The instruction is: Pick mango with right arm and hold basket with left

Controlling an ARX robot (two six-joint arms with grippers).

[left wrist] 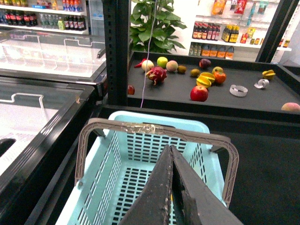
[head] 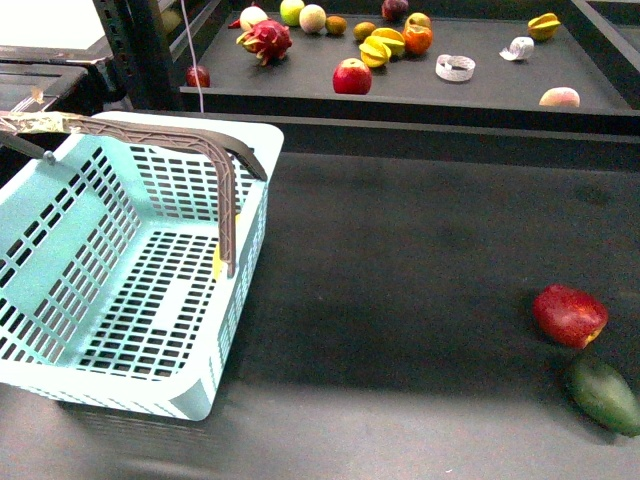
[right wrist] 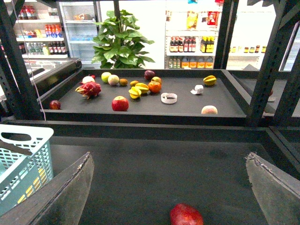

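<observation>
We see a light blue slotted basket (head: 130, 290) on the dark table (head: 420, 270), at the left side of the front view, its brown handle (head: 150, 135) raised across the top. In the left wrist view, the left gripper (left wrist: 171, 152) hangs above the basket's open interior with its two black wedge fingers pressed together at the tips, holding nothing; the handle (left wrist: 154, 129) crosses just beyond those tips, apart from them.

In the right wrist view, the right gripper (right wrist: 168, 187) is spread wide, one finger (right wrist: 65, 197) at each lower corner, nothing held between them. A dark red fruit (right wrist: 186, 214) lies on the table between the fingers, near the lower edge.

In the front view that red fruit (head: 569, 315) sits at the right of the table, with a dark green oblong fruit (head: 604, 394) just beside it, possibly touching.

The mango (head: 388, 41) appears to be the dark green oblong fruit beside the red one, though we cannot be sure at this size. A red apple (head: 352, 77) and a pink dragon fruit (head: 265, 41) rest on the raised rear shelf.
</observation>
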